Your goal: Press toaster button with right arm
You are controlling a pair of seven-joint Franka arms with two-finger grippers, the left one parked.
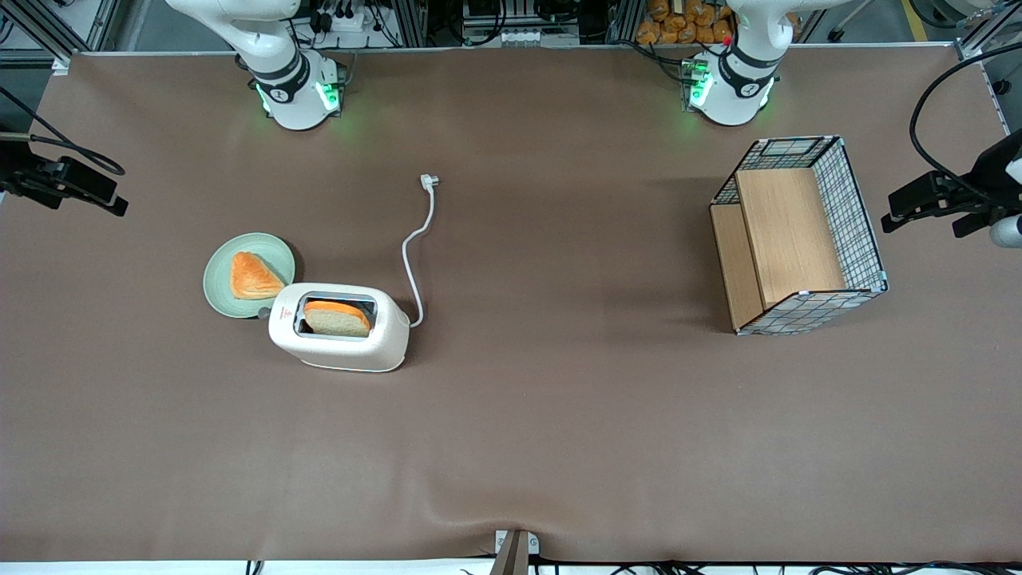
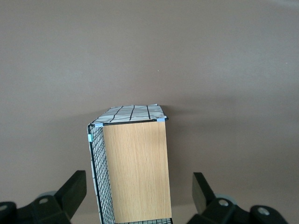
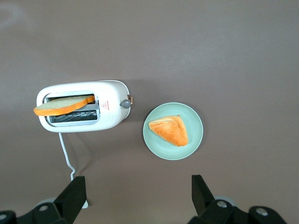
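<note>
While jaws spread, gripper (image 3: pixel 135 198) hovers high | toaster button (image 3: pixel 124 103) faces plate (image 3: pixel 194 139); bread (image 1: pixel 337 317) in toaster (image 1: pixel 339 326)

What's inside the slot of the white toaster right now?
A slice of bread with an orange crust stands in the cream-white toaster, top poking out; its lower part is hidden. The right arm's tool hovers open, high above the toaster.

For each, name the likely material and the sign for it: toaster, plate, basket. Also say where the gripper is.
Toaster: likely plastic; smooth cream shell.
Plate: possibly ceramic; even pale green surface.
Basket: wire mesh walls, wood-grain panels.
Gripper: open, high above the table near the toaster's cord.
</note>
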